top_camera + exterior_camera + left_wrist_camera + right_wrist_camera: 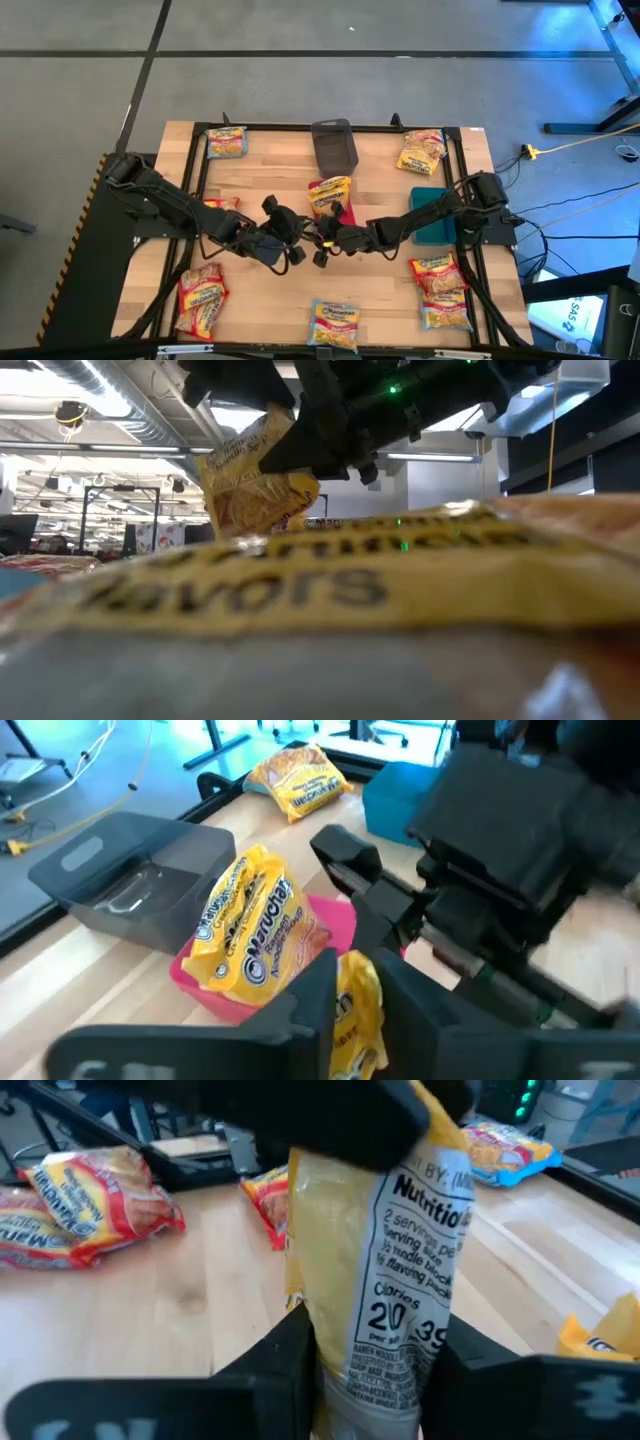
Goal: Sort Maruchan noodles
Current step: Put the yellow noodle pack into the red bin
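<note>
Passing one noodle packet [385, 1280] mid-desk: right tool [370, 1370] grips it, left tool [360, 990] clamps its other end and should let go next.

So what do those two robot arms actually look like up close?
Both are matte black, built from jointed tube-like segments with black cables looping beside them. The left gripper and right gripper each end in two flat, blocky dark fingers. A boxy black wrist housing sits behind them, and small green indicator lights glow on the arm body.
</note>
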`<action>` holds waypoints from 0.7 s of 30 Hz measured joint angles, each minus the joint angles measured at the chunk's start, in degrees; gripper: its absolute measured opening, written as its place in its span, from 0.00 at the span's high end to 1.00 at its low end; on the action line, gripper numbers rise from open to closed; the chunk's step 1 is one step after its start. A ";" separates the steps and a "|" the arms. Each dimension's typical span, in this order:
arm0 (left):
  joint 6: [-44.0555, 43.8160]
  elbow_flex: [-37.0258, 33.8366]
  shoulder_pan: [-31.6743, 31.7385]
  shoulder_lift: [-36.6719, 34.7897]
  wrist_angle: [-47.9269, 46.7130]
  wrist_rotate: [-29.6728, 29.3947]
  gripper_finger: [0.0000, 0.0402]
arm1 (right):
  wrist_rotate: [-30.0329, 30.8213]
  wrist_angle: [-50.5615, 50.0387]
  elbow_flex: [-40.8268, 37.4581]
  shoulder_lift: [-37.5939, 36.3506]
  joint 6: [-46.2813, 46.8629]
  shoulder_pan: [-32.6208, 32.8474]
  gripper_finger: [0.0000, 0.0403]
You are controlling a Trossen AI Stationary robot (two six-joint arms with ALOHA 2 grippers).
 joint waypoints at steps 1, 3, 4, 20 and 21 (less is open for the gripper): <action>0.86 0.00 -0.05 -0.27 0.05 0.03 0.79 | -0.52 -0.25 0.00 -0.18 -0.05 0.00 0.75; 2.29 0.07 -0.05 -0.47 0.75 0.15 0.74 | -1.11 0.05 0.00 -0.38 -0.12 0.00 0.77; 3.08 0.03 -0.05 -0.53 0.70 -0.02 0.71 | -1.39 0.07 0.00 -0.38 -0.14 0.00 0.77; 5.34 0.00 2.59 -0.45 5.44 -1.24 0.63 | -3.85 -0.98 0.00 -0.55 -2.49 0.01 0.76; 6.17 0.00 2.80 -0.67 5.91 -0.74 0.63 | -3.91 -1.34 0.00 -0.55 -2.84 0.00 0.76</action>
